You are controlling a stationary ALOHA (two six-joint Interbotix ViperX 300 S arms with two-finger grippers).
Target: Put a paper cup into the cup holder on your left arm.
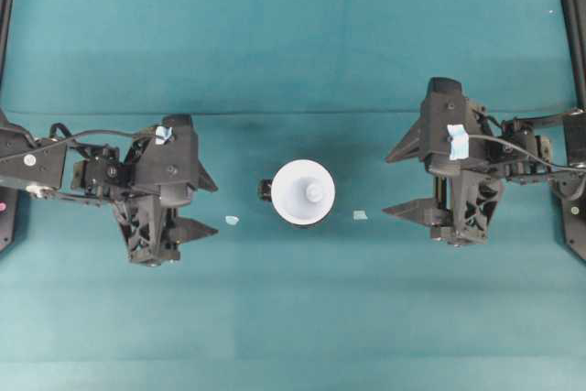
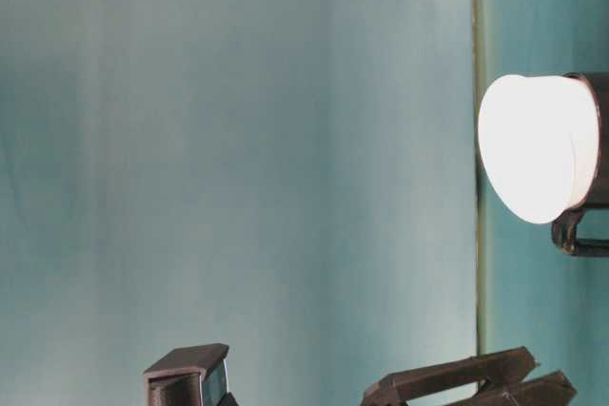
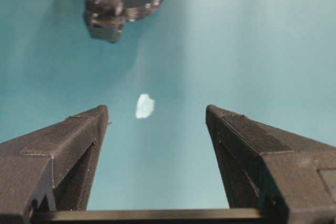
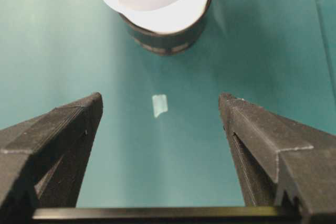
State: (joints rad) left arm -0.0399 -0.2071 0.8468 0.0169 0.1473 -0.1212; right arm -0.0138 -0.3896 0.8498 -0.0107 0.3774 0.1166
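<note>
Two pale scraps (image 1: 232, 220) (image 1: 360, 215), teal table (image 1: 293, 327)

No text, label, brand, number or sign can be read in any view.

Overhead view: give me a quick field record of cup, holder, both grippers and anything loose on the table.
paper cup: seated in the cup holder, rim up
cup holder: upright mid-table, knob toward the left arm
left gripper: open, empty, apart from the holder
right gripper: open, empty, apart from the holder
loose bits: pale scrap left of holder, pale scrap right
table: teal
</note>
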